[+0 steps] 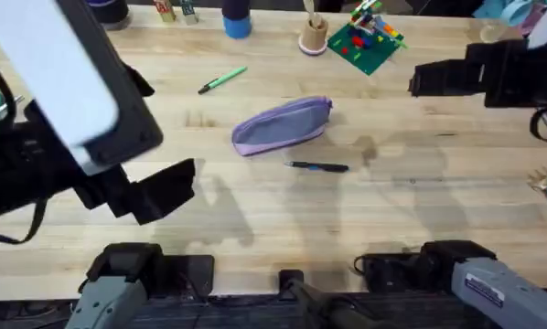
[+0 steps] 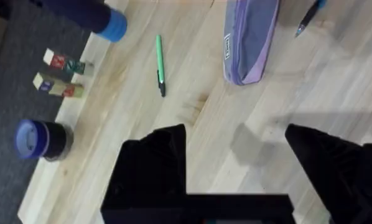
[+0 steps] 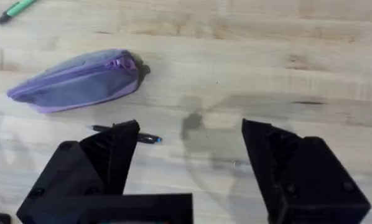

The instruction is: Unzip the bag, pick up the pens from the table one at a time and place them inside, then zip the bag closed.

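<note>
The lilac bag [image 1: 283,126] lies zipped shut in the middle of the table [image 1: 420,210], also seen in the wrist views [image 2: 248,37] [image 3: 77,81]. A light green pen [image 1: 222,79] [image 2: 160,65] [image 3: 15,9] lies beyond the bag to its left. The thin dark pen [image 1: 317,166] [image 2: 307,18] [image 3: 145,138] lies just in front of the bag. My left gripper [image 1: 168,187] [image 2: 236,155] hovers open, left of the bag and about level with it, holding nothing. My right gripper [image 1: 424,80] [image 3: 189,155] hovers open to the right of the bag, also holding nothing.
Along the far edge stand a blue cup [image 1: 237,20] [image 2: 108,22], a small wooden cup [image 1: 314,35], a green plate with toy bricks [image 1: 367,41] and small blocks [image 1: 168,11] [image 2: 61,62]. A blue-lidded jar [image 2: 40,138] sits on the table at its far edge.
</note>
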Robot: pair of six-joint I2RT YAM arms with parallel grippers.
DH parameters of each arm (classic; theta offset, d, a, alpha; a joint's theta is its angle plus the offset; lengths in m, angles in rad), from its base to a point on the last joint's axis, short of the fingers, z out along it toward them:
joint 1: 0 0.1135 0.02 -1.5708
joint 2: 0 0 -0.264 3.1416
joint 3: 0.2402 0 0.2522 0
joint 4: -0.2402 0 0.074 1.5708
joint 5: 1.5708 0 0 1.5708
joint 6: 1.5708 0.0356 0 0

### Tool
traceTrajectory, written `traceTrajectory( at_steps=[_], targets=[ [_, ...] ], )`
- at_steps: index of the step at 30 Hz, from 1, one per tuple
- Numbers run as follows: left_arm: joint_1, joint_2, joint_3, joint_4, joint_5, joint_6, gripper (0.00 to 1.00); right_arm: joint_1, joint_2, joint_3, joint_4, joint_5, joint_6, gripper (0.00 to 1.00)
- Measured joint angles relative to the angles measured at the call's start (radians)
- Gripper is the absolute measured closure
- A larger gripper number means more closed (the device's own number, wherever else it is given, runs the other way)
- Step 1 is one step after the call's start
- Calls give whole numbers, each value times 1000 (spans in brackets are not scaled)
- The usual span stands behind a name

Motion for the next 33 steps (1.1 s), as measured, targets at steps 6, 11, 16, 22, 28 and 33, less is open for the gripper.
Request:
traceTrajectory(
  at_steps=[6,11,16,22,28,33],
  targets=[
    [0,0,0,0,52,49,7,0,0,0,20,0,0,5],
    [0,0,0,0,68,61,7,0,0,0,31,0,0,6],
    [0,0,0,0,92,65,7,0,0,0,31,0,0,6],
    [0,0,0,1,138,68,7,0,0,0,31,0,0,5],
    [0,0,0,14,196,67,8,0,0,0,31,0,0,5],
    [0,54,1,15,199,59,7,0,0,0,31,0,0,6]
  ],
)
